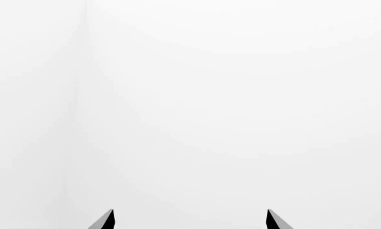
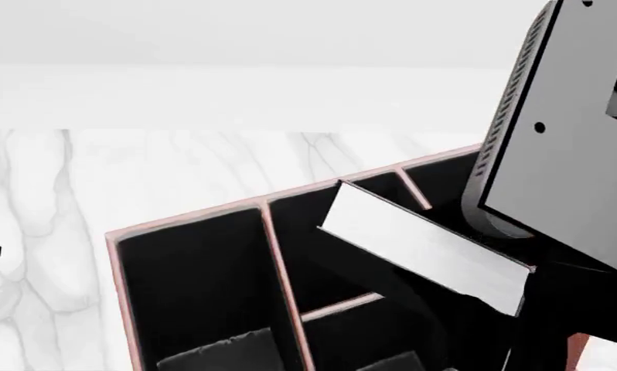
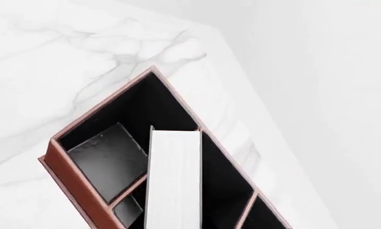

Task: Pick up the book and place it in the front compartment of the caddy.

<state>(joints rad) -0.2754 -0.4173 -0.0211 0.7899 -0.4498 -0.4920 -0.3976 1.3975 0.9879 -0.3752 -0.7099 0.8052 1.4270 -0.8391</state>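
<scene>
Hovering over the caddy, the right gripper apparently clamps the book, needing lowering into the front compartment; the left gripper hangs open, empty.

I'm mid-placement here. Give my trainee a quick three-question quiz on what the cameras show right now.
1. True or false: the book lies flat inside the caddy.
2. What does the left gripper hold? A: a mug. B: the book. C: nothing.
3. Fill in: the caddy stands on a white ___ table.

Key: 1 false, the book hangs tilted over the cells, white page edge showing; 2 C, its fingertips are apart over blank white; 3 marble.
</scene>
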